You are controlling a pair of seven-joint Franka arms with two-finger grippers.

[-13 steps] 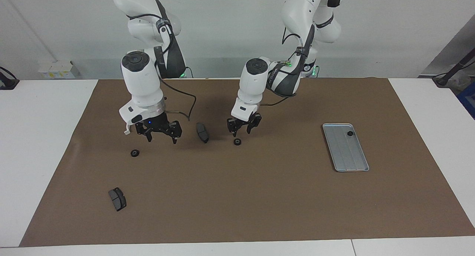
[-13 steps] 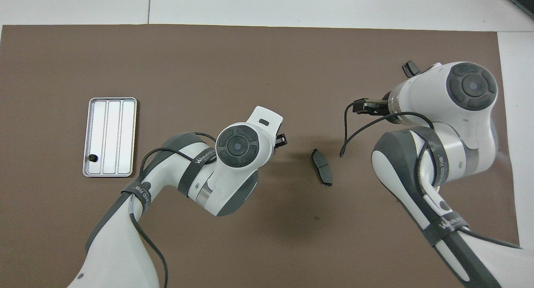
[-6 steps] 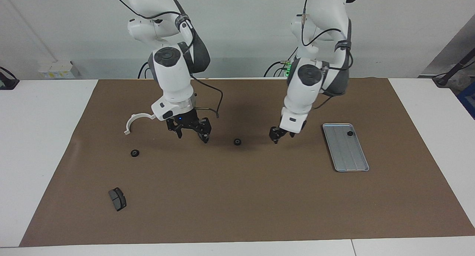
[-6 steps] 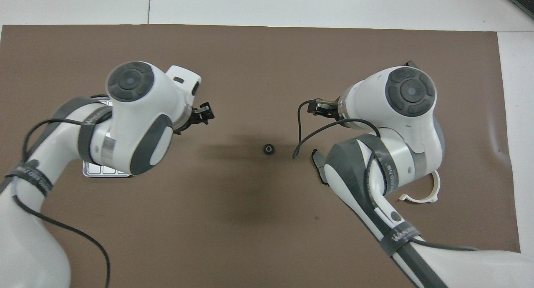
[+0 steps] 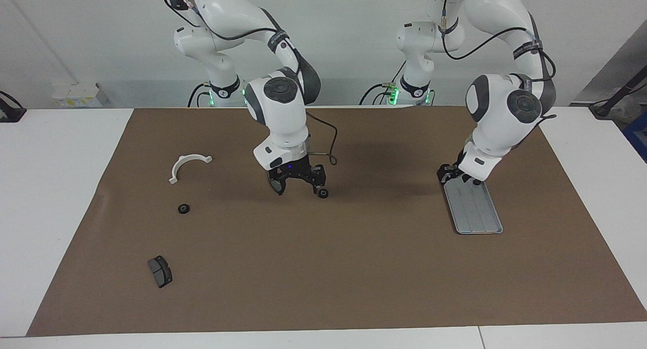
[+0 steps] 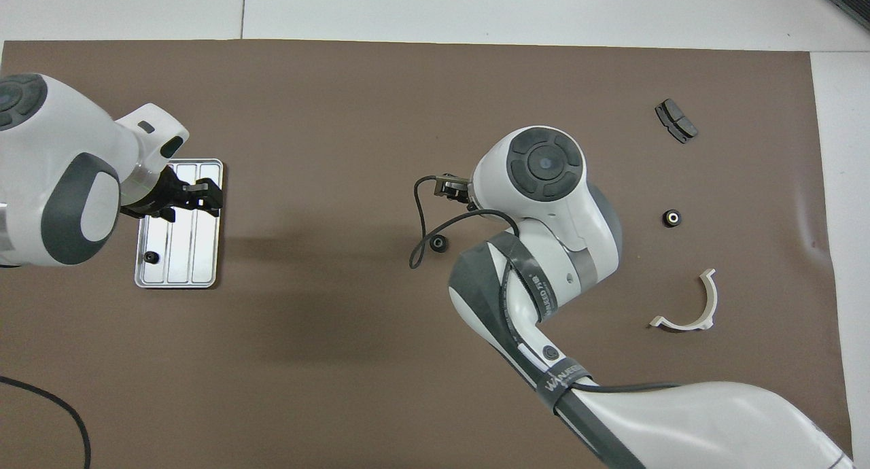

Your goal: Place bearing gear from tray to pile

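Observation:
The silver tray lies toward the left arm's end of the mat and also shows in the overhead view. One black bearing gear sits in the tray's corner nearest the robots. My left gripper hangs open and empty just over that end of the tray, and shows in the overhead view. A second gear lies mid-mat. My right gripper is open and well above the mat, near this gear. The pile has a white bracket, a brake pad and a third gear.
A second brake pad lies under my right gripper, mostly covered by it. The brown mat covers the table. In the overhead view the right arm hides its own gripper.
My left gripper moved from over the mid-mat gear to the tray. My right gripper moved from beside the white bracket toward the mid-mat gear.

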